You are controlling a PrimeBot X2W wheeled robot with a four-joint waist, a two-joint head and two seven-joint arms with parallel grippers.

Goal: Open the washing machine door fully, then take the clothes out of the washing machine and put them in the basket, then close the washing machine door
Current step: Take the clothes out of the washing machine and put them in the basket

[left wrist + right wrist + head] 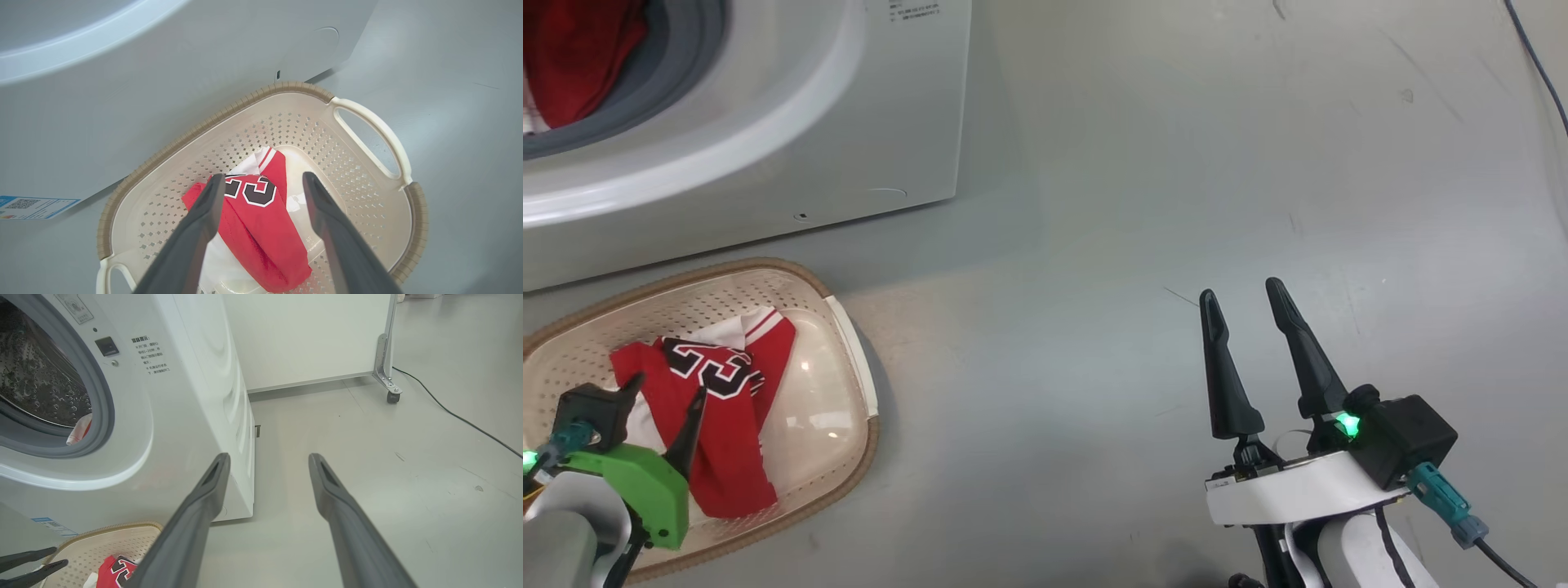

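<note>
The washing machine [768,163] stands at the upper left with its mouth uncovered; its door is out of view. Red clothes [572,57] lie in the drum, and a red and white piece [79,428] rests at the grey seal. The cream basket [245,102] sits on the floor in front of the machine. In it lies a red jersey [253,212] with a black number. My left gripper [262,176] hangs open just above the jersey, holding nothing. My right gripper [1241,291] is open and empty over bare floor, to the right of the machine.
A blue label [24,204] is low on the machine's front. A white panel on a caster [388,392] stands behind the machine, and a black cable [449,412] runs across the grey floor at the right.
</note>
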